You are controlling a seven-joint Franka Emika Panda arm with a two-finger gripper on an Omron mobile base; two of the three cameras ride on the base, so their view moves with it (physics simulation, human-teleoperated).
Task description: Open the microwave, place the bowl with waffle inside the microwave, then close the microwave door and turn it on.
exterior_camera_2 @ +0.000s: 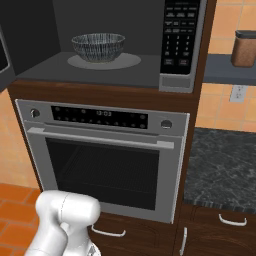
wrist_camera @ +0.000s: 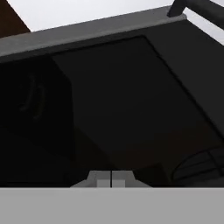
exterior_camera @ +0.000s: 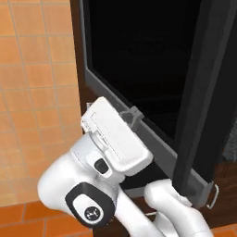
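Note:
The microwave (exterior_camera_2: 181,40) stands open, and a patterned bowl (exterior_camera_2: 98,46) sits on the turntable inside it; the waffle is hidden below the bowl's rim. The microwave door (exterior_camera: 139,55) is swung out, a black glass panel in a grey frame with a dark bar handle (exterior_camera: 199,92). My gripper (exterior_camera: 131,115) is shut with nothing in it, its tips against the door's grey lower frame. In the hand view the joined fingertips (wrist_camera: 110,180) sit close to the door glass (wrist_camera: 109,100), with the handle (wrist_camera: 201,8) at the top right.
A silver oven (exterior_camera_2: 105,150) sits right under the microwave, with cabinet drawers below it. A dark stone counter (exterior_camera_2: 220,165) lies to the right, and a brown canister (exterior_camera_2: 245,47) stands on a shelf above it. Orange tiled wall (exterior_camera: 32,92) is left of the door.

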